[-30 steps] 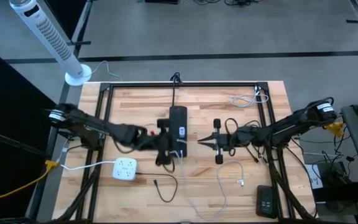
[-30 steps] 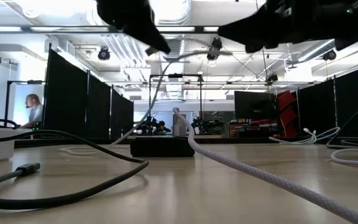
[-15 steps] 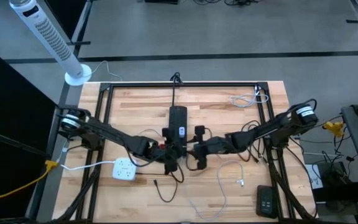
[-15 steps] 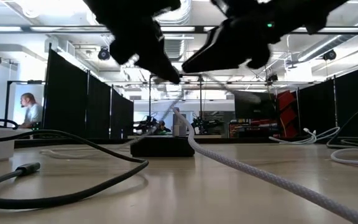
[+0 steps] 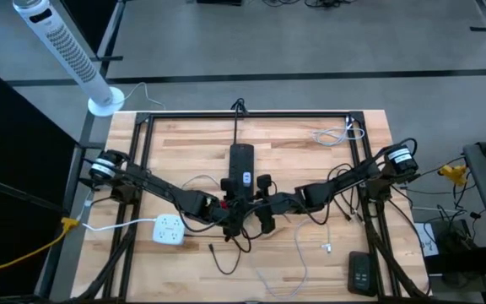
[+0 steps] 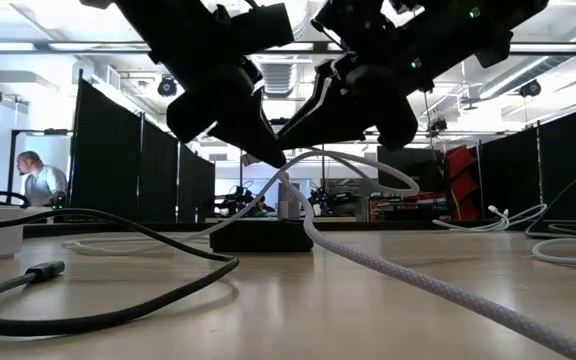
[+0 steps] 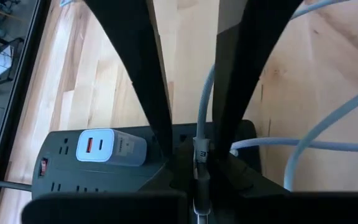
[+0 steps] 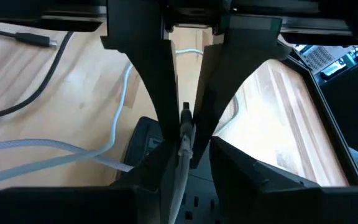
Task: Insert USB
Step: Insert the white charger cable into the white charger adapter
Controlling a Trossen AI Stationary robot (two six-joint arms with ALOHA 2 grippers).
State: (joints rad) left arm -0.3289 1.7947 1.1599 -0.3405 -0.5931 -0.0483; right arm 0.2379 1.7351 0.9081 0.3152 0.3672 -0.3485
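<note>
- While both arms met mid-table, a thick dark cable (image 6: 88, 290) and white braided cable (image 6: 418, 280) lay nearest the low camera.
- Left gripper (image 5: 233, 211) was clamped on the pale USB cable (image 7: 202, 134) near its plug.
- Right gripper (image 5: 264, 205) pinched that cable too; fingers (image 8: 157, 93) nearly together.
- Both hovered just above the black power strip (image 5: 241, 166), carrying a white USB charger (image 7: 107, 148).

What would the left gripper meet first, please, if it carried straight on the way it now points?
Probably the black power strip: the left gripper, shut on the white cable, points down at its top beside the white USB charger. Depth is unclear.
</note>
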